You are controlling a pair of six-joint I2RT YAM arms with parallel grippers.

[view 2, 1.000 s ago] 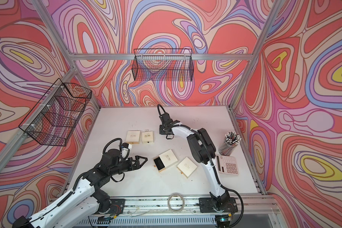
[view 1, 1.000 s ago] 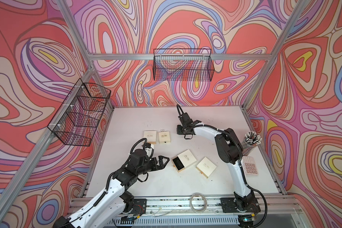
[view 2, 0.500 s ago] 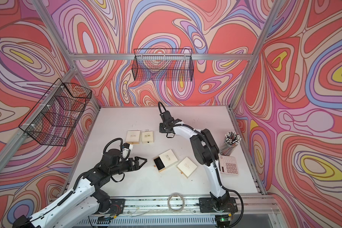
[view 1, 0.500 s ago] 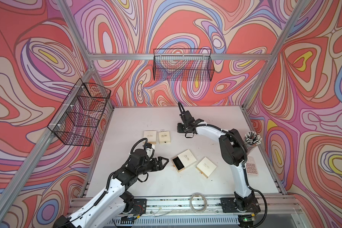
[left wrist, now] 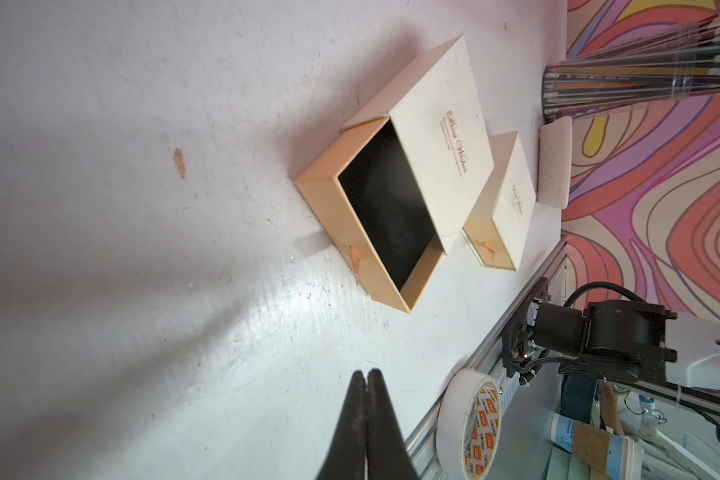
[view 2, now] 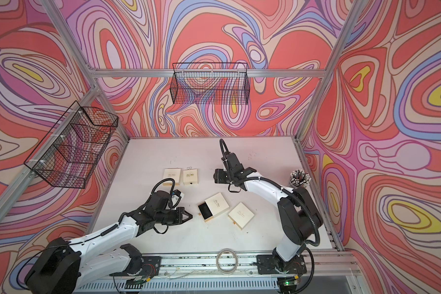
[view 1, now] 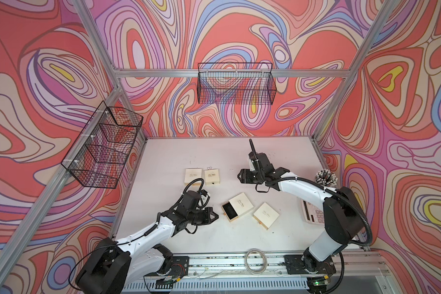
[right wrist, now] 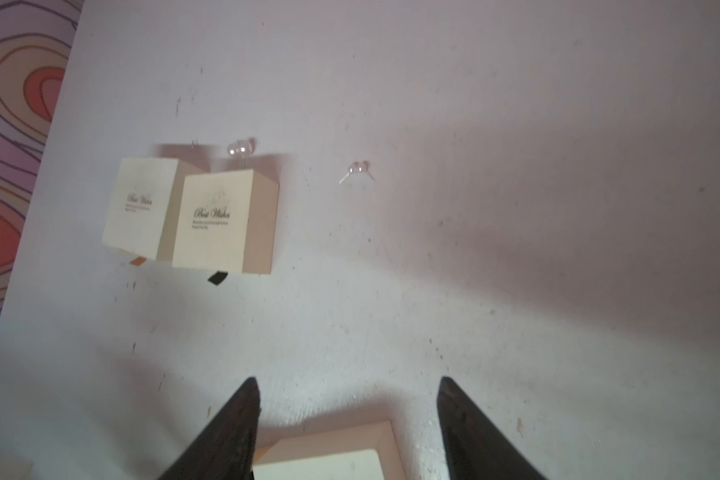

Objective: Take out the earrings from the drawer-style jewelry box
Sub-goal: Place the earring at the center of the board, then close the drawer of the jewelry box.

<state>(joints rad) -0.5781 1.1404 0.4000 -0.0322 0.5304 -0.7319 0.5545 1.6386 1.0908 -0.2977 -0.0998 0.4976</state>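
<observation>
The drawer-style jewelry box [view 1: 241, 205] lies mid-table with its drawer [left wrist: 387, 208] pulled out; the black lining shows bare. Two small pale earrings [right wrist: 358, 168] [right wrist: 240, 147] lie on the table, one in the open [view 1: 231, 169] and one behind the far boxes [view 1: 209, 168]. My right gripper [right wrist: 348, 386] is open and holds nothing, hovering a short way from the nearer earring [view 2: 210, 168]. My left gripper [left wrist: 366, 374] is shut on nothing, just left of the open drawer [view 1: 229, 212] in both top views.
Two closed cream boxes [view 1: 193, 175] [view 1: 212, 177] stand at the back, a third [view 1: 266, 215] lies by the open box. A cup of pencils [view 1: 326, 178] and a calculator [view 1: 313, 213] sit at the right edge. A tape roll [view 1: 256, 258] rests on the front rail.
My left gripper has gone from open to shut, staying beside the drawer. My right gripper has opened and drawn back a little from the far earring spot.
</observation>
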